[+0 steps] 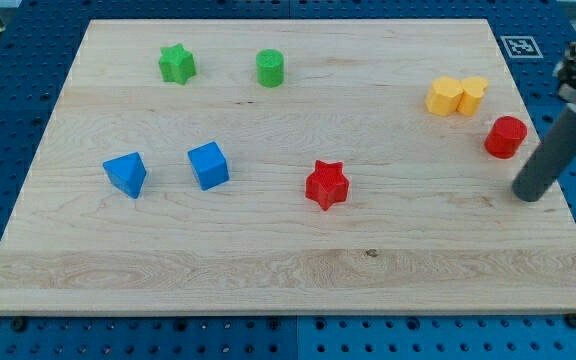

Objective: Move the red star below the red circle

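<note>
Wooden desk (268,255) on a blue pegboard base (8,100). I have no hand here, just a dark rod; nothing is held. My tip (530,193) sits on the desk at the view's right edge, just below and slightly right of the red circle (506,136), near it but not touching as far as I can tell. Rod leans up toward the view's top right.

Red star (327,184) lies near the middle of the desk, well apart from my tip, well to the view's left of the red circle and a bit lower. Not below the circle yet.

Two yellow blocks touch each other up at the view's right: a yellow block (445,96) on the left, shape unclear, and a second yellow block (473,94) on the right, maybe a heart. Both sit above and left of the red circle.

Green star (177,64) and green cylinder (270,68) are at the view's top left, side by side, apart.

Blue triangle-like block (126,173) and blue cube (208,165) are at the view's left middle, near each other, not touching.

A fiducial tag (519,45) sits off the desk's top right corner.
</note>
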`<action>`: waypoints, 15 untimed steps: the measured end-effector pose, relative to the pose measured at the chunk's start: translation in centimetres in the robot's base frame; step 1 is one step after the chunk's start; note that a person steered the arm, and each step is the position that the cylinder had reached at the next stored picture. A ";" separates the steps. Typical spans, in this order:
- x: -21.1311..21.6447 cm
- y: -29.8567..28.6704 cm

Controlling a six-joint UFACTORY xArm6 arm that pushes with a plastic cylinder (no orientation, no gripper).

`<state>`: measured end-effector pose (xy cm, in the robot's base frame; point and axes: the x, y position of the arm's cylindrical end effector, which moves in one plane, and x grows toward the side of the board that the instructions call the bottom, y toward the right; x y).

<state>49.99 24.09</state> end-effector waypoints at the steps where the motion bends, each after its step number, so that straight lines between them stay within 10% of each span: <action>1: -3.2 -0.2; 4: -2.6 0.9; 8: -4.1 -23.7; 10: 3.1 -20.3; 12: -1.9 -12.2; 15: -7.9 -18.3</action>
<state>42.10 5.81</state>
